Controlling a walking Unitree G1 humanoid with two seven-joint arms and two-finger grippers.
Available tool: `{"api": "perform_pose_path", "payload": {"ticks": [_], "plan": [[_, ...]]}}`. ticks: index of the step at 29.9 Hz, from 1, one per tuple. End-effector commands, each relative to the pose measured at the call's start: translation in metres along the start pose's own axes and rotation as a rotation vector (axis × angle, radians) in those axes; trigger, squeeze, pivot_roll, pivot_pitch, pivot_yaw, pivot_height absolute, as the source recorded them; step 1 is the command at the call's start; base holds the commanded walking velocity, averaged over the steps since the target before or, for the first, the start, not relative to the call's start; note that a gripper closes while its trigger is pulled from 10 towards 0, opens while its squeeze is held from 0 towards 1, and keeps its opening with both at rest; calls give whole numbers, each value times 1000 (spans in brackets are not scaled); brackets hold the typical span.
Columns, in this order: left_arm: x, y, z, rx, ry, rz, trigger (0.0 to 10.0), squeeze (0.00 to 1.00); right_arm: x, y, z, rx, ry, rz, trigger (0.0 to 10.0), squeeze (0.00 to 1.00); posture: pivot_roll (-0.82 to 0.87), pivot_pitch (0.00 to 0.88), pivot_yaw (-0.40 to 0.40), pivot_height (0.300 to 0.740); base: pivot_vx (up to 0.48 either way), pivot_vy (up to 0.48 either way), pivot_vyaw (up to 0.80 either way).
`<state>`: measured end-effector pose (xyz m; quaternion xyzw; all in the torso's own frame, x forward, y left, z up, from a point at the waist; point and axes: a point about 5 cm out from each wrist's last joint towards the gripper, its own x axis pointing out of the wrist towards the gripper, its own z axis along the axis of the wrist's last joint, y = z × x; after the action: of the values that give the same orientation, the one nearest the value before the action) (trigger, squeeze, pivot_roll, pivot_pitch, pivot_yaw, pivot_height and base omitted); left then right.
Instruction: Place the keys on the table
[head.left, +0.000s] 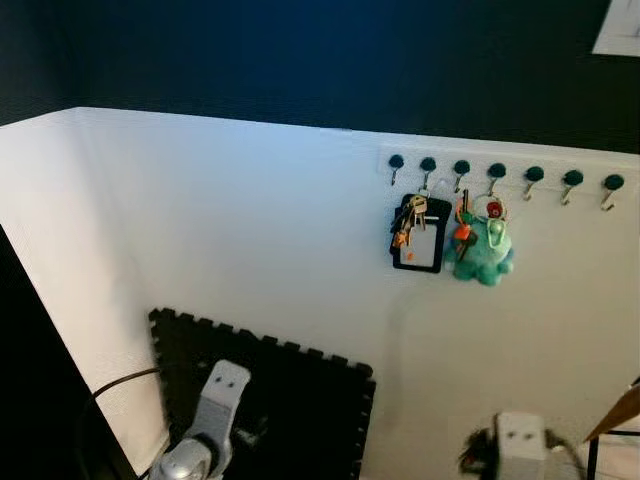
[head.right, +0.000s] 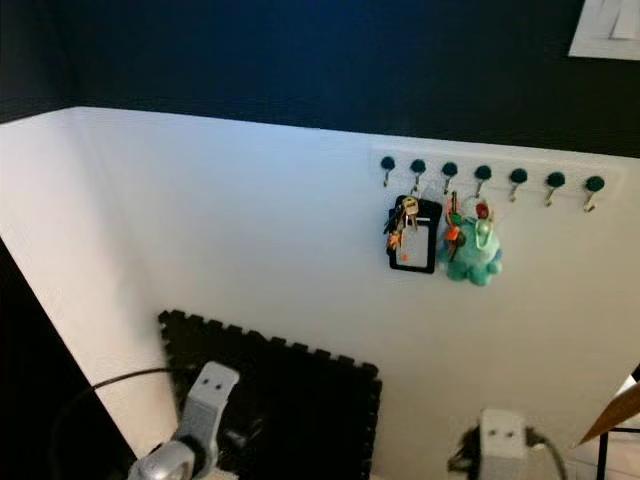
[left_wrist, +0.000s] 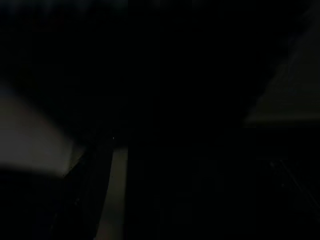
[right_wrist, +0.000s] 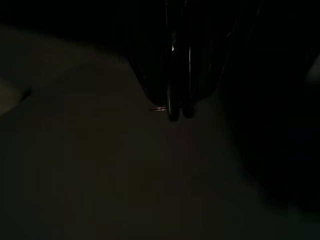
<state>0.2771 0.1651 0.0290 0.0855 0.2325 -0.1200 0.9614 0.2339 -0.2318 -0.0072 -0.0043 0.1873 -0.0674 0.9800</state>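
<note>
A bunch of keys with a black card holder (head.left: 417, 235) hangs from a row of green-knobbed hooks (head.left: 497, 173) on the white wall. Next to it, on the right, a second bunch hangs with a teal plush octopus (head.left: 482, 250). Both arms sit low at the bottom of the eye views, far below the hooks: my left arm (head.left: 213, 415) in front of a black mat, my right arm (head.left: 520, 440) under the keys. In the dark right wrist view my right gripper (right_wrist: 179, 112) has its fingertips together with nothing between them.
A black foam mat (head.left: 300, 390) leans against the wall's lower part. A dark cable (head.left: 120, 385) curves at the lower left. A cardboard corner (head.left: 620, 410) and a black frame stand at the lower right. Above the white panel the wall is dark, with a light switch (head.right: 605, 25).
</note>
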Motion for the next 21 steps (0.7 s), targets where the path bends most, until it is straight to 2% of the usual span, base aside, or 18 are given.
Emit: {"api": "perform_pose_path", "payload": {"ticks": [1,3,6,8,9,10,11,13,21], "plan": [[-3,5,-31,-34,113,68,10000,0,-2,3,-18,-15,99,22,10000,0,38,56,7,740,0,0,0],[-9,5,-63,-46,229,107,10000,0,-7,9,-40,-19,214,49,10000,0,39,53,5,740,0,0,0],[-11,4,-71,-39,258,112,10000,0,-9,11,-46,-17,243,61,10000,0,39,53,5,740,0,0,0],[-18,-1,-93,-52,321,118,10000,0,-17,17,-62,20,321,103,10000,0,44,41,4,740,0,0,0],[-18,-1,-93,-52,321,118,10000,0,-17,17,-62,20,321,103,10000,0,44,41,4,740,0,0,0],[-22,-5,-105,-130,325,126,10000,0,-26,22,-78,53,407,130,10000,0,49,30,1,740,0,0,0],[-22,-5,-105,-130,325,126,10000,0,-26,22,-78,53,407,130,10000,0,49,30,1,740,0,0,0],[-22,-8,-108,-197,307,123,10000,0,-31,26,-86,62,444,140,10000,0,49,21,1,740,0,0,0],[-22,-12,-113,-157,307,98,10000,0,-36,32,-93,48,458,155,10000,0,46,0,7,740,0,0,0]]}}
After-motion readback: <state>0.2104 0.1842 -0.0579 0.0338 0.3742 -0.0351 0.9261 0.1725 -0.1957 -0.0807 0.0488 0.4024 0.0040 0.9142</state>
